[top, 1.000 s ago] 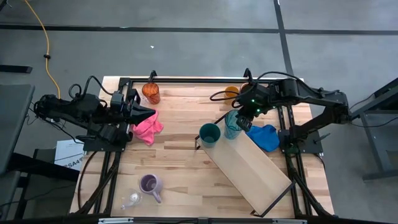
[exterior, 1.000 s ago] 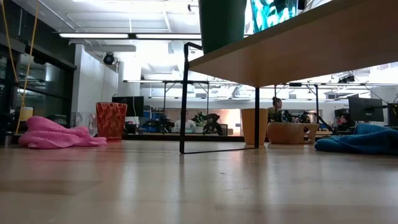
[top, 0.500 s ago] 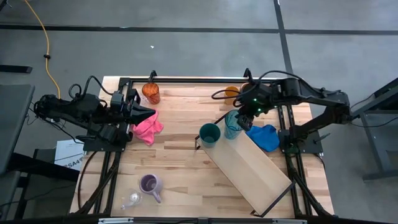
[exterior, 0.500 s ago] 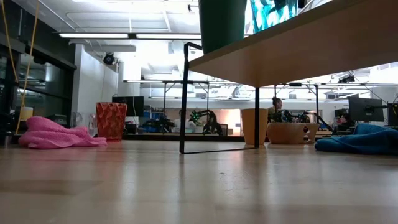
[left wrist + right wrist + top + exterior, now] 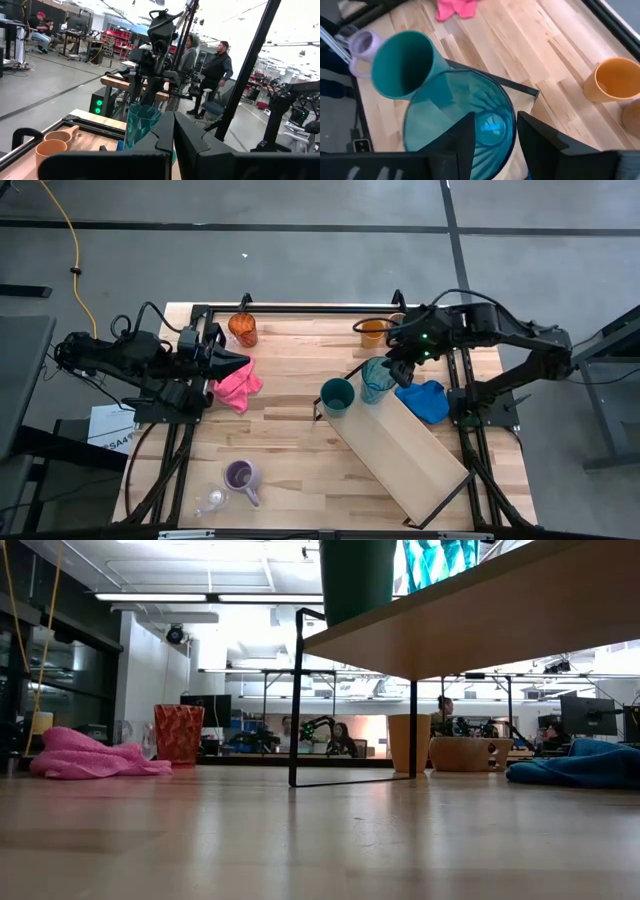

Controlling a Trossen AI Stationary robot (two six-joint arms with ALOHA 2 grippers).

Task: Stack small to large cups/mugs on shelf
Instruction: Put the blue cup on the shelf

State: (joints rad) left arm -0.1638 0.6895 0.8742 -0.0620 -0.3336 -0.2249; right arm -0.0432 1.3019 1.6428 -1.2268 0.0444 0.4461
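On the wooden tabletop [image 5: 290, 450], the shelf [image 5: 405, 450] carries a green cup [image 5: 337, 395] and a teal tumbler [image 5: 376, 380] at its end. The right end effector [image 5: 398, 370] hangs just above the tumbler, fingers parted and empty; the left end effector [image 5: 238, 363] waits closed by the pink cloth [image 5: 237, 385]. Next, probably drawing the right arm back from the cups and closing its empty fingers.
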